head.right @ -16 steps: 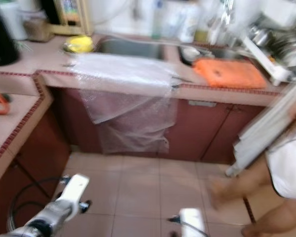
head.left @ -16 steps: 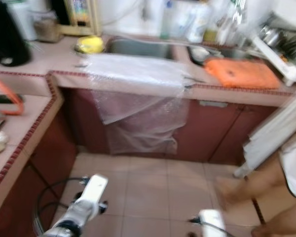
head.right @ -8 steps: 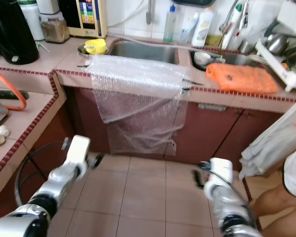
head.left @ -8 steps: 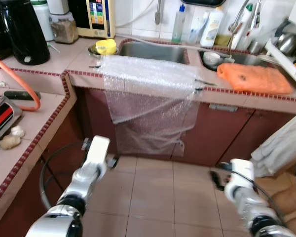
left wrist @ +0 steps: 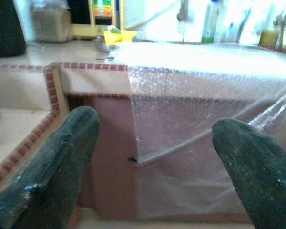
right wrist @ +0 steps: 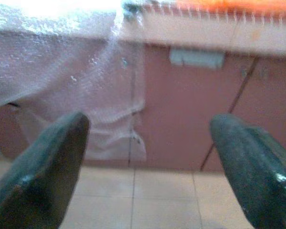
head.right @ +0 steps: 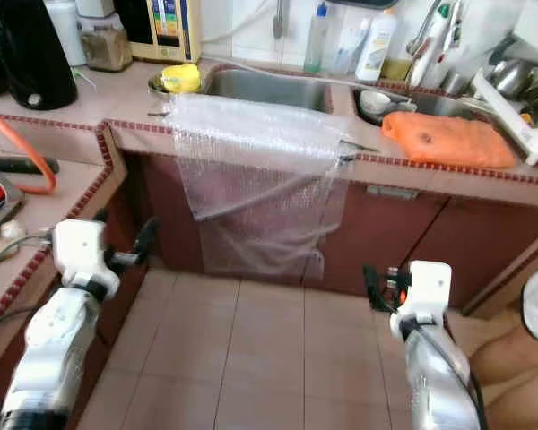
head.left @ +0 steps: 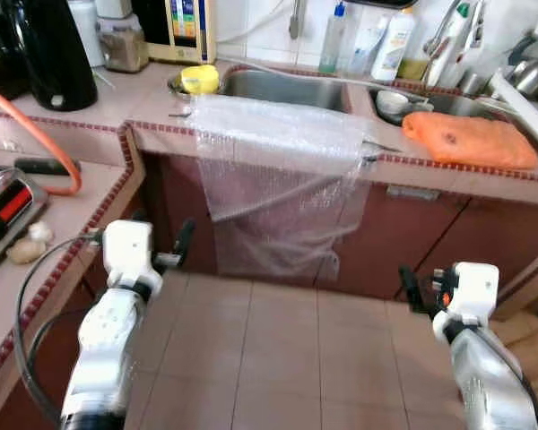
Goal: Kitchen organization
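Left gripper (left wrist: 152, 157): your two black fingers (left wrist: 52, 167) stand wide apart with nothing between them; the arm is raised at about 8 o'clock of the head view, above the floor, beside the corner of the counter.
Right gripper (right wrist: 148, 162): its fingers are spread apart too, gripping nothing; you see it at about 4 o'clock, aimed at the reddish-brown cabinet doors (head.left: 448, 237).
Clear bubble-wrap sheet (head.left: 282, 179): it lies over the front edge of the pink tiled counter (head.left: 152, 107), just before the steel sink (head.left: 282, 87), at about 12 o'clock from you. Its long axis runs front-to-floor: the top part lies flat on the counter, the rest hangs down over the cabinet front, the loose end pointing at the tiled floor (head.left: 278, 349).
Gap: both grippers are well apart from the sheet.
Orange cloth (head.left: 471, 141): on the counter at 2 o'clock, beside the second basin.
Yellow cup (head.left: 199, 80): at the sheet's far-left corner, near it.
Black kettle (head.left: 54, 54): at 10 o'clock on the counter.
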Robot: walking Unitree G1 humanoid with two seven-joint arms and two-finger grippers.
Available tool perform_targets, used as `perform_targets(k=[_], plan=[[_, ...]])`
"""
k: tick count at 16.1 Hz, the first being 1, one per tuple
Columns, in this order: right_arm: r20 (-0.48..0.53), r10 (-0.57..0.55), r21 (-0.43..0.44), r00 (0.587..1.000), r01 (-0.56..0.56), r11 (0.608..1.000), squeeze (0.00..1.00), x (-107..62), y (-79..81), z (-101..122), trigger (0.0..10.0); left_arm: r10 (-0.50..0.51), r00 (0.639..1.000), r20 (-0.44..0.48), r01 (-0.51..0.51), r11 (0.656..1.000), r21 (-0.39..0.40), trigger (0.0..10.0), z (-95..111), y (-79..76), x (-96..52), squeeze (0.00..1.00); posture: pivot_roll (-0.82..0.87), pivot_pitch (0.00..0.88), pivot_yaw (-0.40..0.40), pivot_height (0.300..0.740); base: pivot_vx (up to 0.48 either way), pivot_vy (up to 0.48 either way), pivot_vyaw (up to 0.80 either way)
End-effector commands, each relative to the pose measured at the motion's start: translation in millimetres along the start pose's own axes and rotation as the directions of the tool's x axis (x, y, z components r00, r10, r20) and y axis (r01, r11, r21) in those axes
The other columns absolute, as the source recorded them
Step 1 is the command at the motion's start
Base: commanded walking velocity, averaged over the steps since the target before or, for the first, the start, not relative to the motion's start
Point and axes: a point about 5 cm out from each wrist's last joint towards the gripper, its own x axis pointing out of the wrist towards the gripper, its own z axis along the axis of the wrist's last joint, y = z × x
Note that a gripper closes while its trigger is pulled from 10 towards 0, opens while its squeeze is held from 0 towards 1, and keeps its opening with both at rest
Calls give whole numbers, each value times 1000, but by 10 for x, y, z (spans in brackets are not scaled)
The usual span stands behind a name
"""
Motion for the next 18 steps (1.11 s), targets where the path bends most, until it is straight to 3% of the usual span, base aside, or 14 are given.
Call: perform_targets(k=[1,2,6,11,13,18], plan=[[57,1,-28,998,1,1000,0,-68,61,217,10000,21,1000,-11,-21,998,-64,10000,112,-13,-94,0,41,31,-85,740,0,0,0],[59,26,4,998,-26,1000,0,-129,113,292,10000,19,1000,-5,-19,998,-54,10000,172,-23,-166,0,39,40,-87,740,0,0,0],[180,126,-75,976,-114,991,0,-316,331,679,10000,18,999,35,-21,995,99,10000,305,-10,-286,0,35,60,-94,740,0,0,0],[134,108,-79,985,-98,992,0,-373,332,654,10000,-47,999,-21,48,995,83,10000,297,-113,-305,0,29,54,-105,740,0,0,0],[136,48,-48,990,-42,998,0,-346,267,656,10000,-137,988,-66,143,984,103,10000,241,-202,-253,0,24,52,-85,740,0,0,0],[141,1,-32,990,4,999,0,-365,267,622,10000,-160,984,-79,168,978,119,10000,255,-192,-185,0,10,60,-39,740,0,0,0]])
